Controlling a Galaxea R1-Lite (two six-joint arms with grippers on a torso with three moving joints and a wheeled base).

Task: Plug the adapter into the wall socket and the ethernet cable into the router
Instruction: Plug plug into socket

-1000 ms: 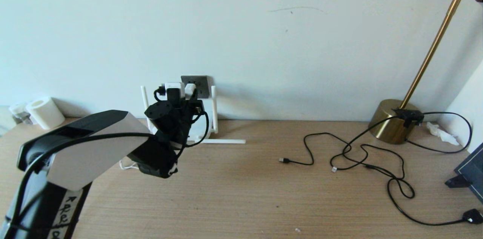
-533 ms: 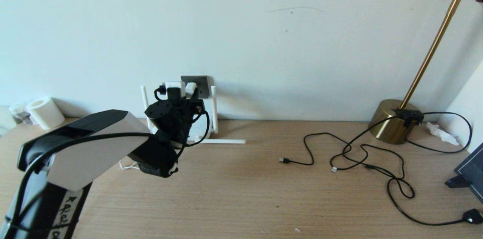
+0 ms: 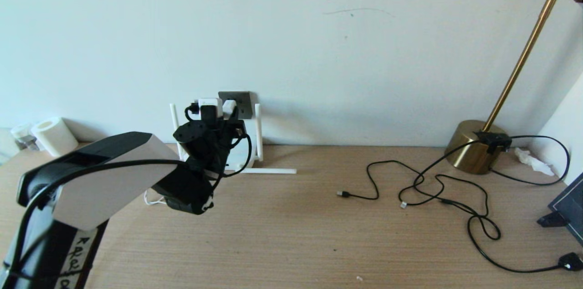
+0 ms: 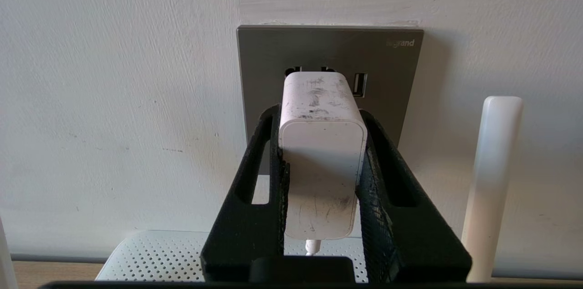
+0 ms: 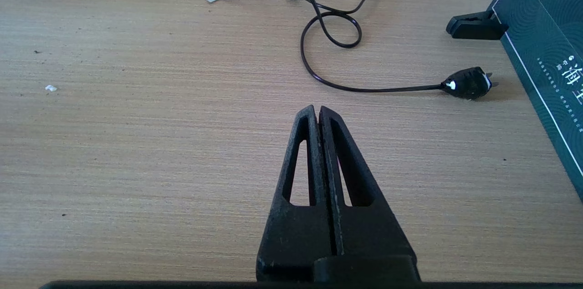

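My left pincer [image 4: 321, 134] is clamped on the adapter [image 4: 322, 161], one black finger [image 4: 255, 188] on each side of the white cube. I hold it up at the wall socket [image 4: 391, 65], and its front end is against the dark grey faceplate, just below the upper pin holes; if the pins are inside, I cannot tell. The thin white cord [image 4: 312, 247] hangs down from the back of the adapter. Under it lies the router [image 4: 155, 257], a white box with small holes, and one of its white antennas [image 4: 492, 179] stands just beside my grip.

My right pincer [image 5: 319, 113] is closed together, empty, above the wooden table [image 5: 136, 143]. On the table, well apart from the router, lies a black cable [image 3: 412, 186] in loose curves, near the brass lamp [image 3: 473, 145]. A small black plug [image 5: 469, 83] rests beside a dark box [image 5: 542, 29].
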